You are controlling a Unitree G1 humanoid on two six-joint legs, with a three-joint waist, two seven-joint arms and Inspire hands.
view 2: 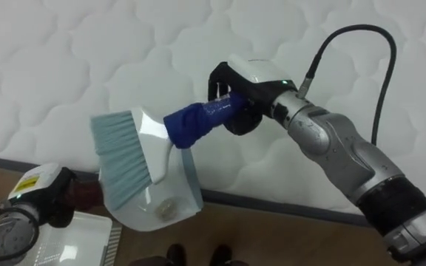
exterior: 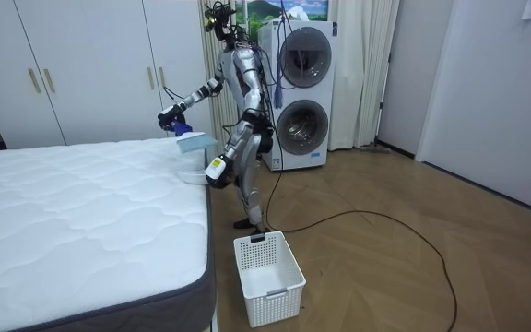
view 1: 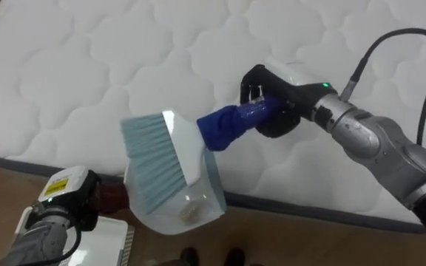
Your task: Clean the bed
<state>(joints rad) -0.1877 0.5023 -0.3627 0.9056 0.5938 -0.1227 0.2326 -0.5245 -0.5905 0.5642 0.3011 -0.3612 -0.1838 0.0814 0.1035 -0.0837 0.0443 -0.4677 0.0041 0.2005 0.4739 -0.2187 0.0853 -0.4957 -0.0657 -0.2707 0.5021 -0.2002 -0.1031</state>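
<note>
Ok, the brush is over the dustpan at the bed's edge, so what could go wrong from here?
1. The debris sits low in the dustpan, which hangs past the mattress edge. A tilt could spill it on the floor, since the basket lies off to the side.
2. The right hand grips the brush at the far end of its handle, so a loose stroke could flick debris back onto the mattress.

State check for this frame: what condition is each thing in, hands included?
Mattress: bare, no sheet.
Dustpan: held at the mattress edge, a few crumbs inside.
Left hand: at the dustpan's back.
Brush: lifted over the mattress edge, bristles over the dustpan.
Right hand: shut on the brush's blue handle.
Basket: upright on the floor.
Washers: doors shut.
Wardrobe: doors shut.
</note>
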